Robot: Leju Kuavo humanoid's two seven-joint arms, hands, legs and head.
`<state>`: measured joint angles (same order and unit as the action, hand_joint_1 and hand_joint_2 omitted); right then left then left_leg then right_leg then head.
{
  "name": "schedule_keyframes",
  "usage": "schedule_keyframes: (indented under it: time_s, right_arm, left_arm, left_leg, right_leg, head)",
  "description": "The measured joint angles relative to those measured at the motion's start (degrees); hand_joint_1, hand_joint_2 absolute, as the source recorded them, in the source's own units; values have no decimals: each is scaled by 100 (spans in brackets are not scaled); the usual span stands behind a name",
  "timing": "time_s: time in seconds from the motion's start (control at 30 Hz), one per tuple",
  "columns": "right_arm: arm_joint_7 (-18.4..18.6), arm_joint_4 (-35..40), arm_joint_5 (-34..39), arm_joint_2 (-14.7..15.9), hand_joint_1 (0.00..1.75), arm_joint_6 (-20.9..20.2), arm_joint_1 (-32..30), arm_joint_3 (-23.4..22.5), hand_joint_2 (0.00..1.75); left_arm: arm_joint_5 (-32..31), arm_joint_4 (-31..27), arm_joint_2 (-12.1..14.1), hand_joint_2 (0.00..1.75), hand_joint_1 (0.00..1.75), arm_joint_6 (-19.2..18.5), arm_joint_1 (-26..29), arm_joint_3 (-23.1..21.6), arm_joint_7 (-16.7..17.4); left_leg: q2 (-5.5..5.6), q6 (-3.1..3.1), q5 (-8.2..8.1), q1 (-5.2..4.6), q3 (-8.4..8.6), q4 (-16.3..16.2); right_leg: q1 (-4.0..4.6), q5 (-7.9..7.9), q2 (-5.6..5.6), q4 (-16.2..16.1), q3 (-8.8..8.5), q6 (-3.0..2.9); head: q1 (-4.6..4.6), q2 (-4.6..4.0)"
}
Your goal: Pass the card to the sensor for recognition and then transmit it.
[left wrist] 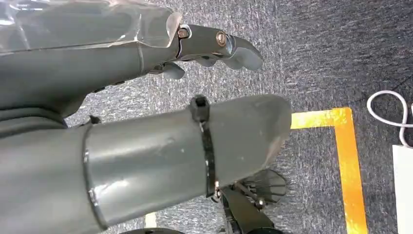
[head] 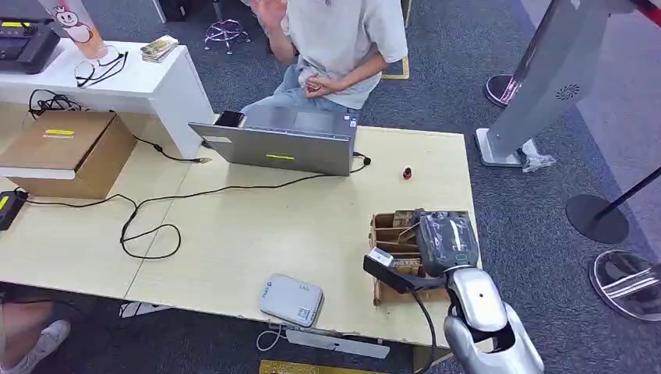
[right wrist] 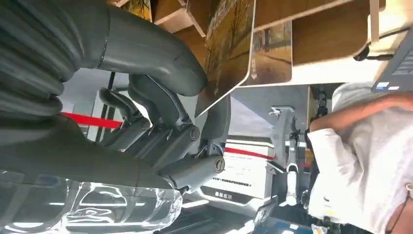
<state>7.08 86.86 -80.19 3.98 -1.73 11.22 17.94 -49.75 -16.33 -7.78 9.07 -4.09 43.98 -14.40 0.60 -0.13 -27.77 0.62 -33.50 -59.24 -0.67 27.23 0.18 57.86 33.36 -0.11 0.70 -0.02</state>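
The right hand (head: 443,240) pinches a card (right wrist: 229,53) just above the wooden card box (head: 387,234), so pickup looks underway, with the grey sensor (head: 291,299) scan and handover left; the left hand (left wrist: 146,122) hangs empty.

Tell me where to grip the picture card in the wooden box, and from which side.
Pinch the card's free corner, standing clear of the wooden box, from above: right robot hand's thumb on one face, fingers on the other. It stands on edge inside the box, so lower down its faces look walled in.
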Motion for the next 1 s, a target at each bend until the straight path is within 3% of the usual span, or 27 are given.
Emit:
schedule_keyframes:
  time_s: [1.0]
  right_arm:
    - [-162,621,103,-92,175,356,-181,-120,175]
  left_arm:
    - [-13,-87,-83,0,0,63,84,0,-9]
  left_leg:
    - [0,0,0,0,0,0]
  right_leg:
    - [0,0,0,0,0,0]
  head:
    - [0,0]
